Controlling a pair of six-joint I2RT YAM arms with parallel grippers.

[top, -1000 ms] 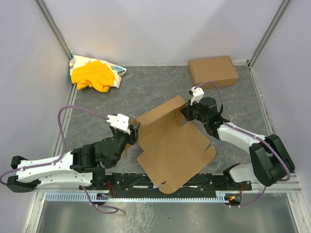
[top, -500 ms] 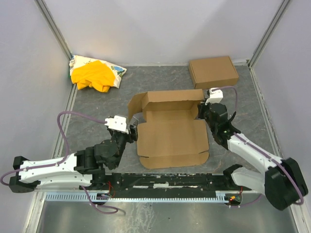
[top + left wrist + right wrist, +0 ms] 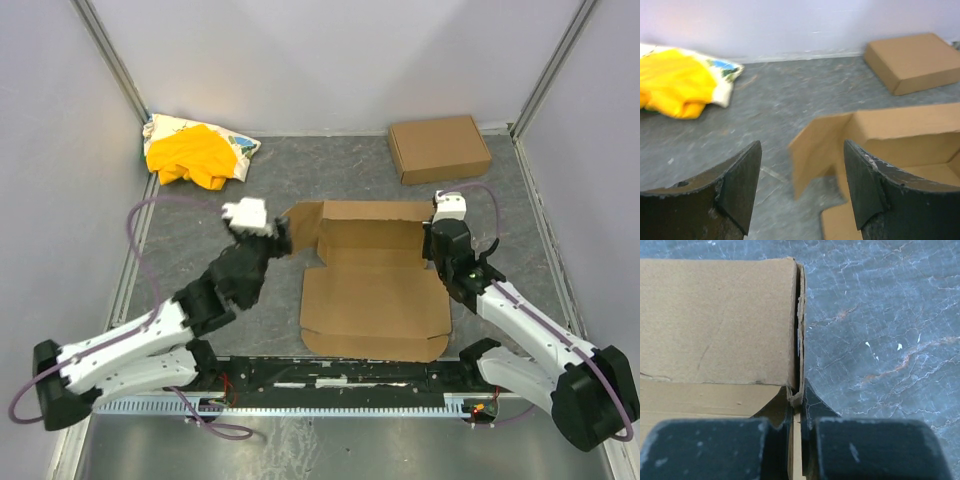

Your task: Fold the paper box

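On grey table (image 3: 350, 170), counted: one paper box (image 3: 375, 300), one cloth heap (image 3: 195, 155), one small box (image 3: 440, 148), two grippers.

Largest first: paper box, mid-table, between both grippers. Lying with floor panel flat and near flap spread flat toward arm bases. Back wall standing upright. Left flap swung out at an angle from back wall's left end. Half formed as an open tray; inside, bare brown cardboard floor in view.

Next, cloth heap: yellow and white, bunched in far left corner, well apart from paper box.

Then small box: brown, closed, flat on table in far right corner, near wall. Contents hidden by closed lid.

Smallest, grippers. First, left gripper (image 3: 283, 238): jaws wide, gripping nothing, hanging just beside out-swung left flap. Seen from left wrist: flap and back wall beyond the two dark fingers (image 3: 742, 185), not between them. Second, right gripper (image 3: 432, 250): jaws narrow, pinched on paper box at right end of raised back wall. Seen from right wrist: thin cardboard edge clamped between both fingertips (image 3: 812, 407), bare table to its right.
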